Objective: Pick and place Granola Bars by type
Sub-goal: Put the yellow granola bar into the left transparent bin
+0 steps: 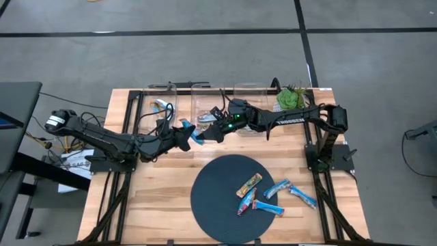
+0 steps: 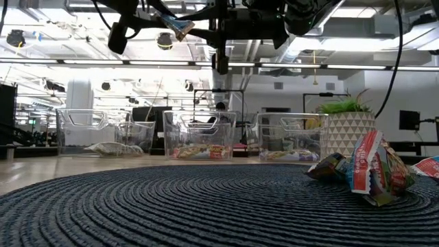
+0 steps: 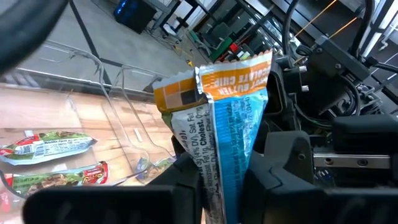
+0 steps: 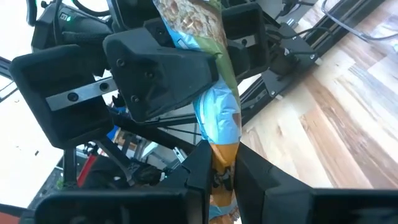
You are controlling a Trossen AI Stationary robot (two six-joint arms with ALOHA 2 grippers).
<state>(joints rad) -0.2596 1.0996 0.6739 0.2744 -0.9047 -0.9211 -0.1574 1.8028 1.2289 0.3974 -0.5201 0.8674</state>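
A blue granola bar (image 1: 195, 134) with an orange end is held in the air in front of the clear bins, between both grippers. My left gripper (image 1: 186, 135) comes from the table's left and is shut on it. My right gripper (image 1: 210, 132) comes from the right and is shut on its other end. The bar shows high up in the low view (image 2: 175, 26). Several more bars, blue and multicoloured, lie flat on the dark round mat (image 1: 212, 205), among them a multicoloured bar (image 1: 249, 183) and a blue bar (image 1: 276, 188). My left gripper pinches the bar's blue part (image 3: 224, 177) between its two fingers, at the end away from the orange one. The fingers come level from the table's left. The bar sticks out past the fingertips, clear of the table. My right gripper pinches the bar's orange end (image 4: 221, 154) between its two fingers, coming level from the table's right, opposite my left gripper. The rest of the bar (image 4: 217, 118) reaches on to my left gripper's fingers (image 4: 163, 68). The bar is clear of the table.
Three clear bins (image 1: 206, 101) stand in a row at the table's far edge; the left bin (image 1: 162, 104) and the middle bin hold bars, some green and red (image 3: 43, 146). A potted plant (image 1: 291, 99) stands at the far right.
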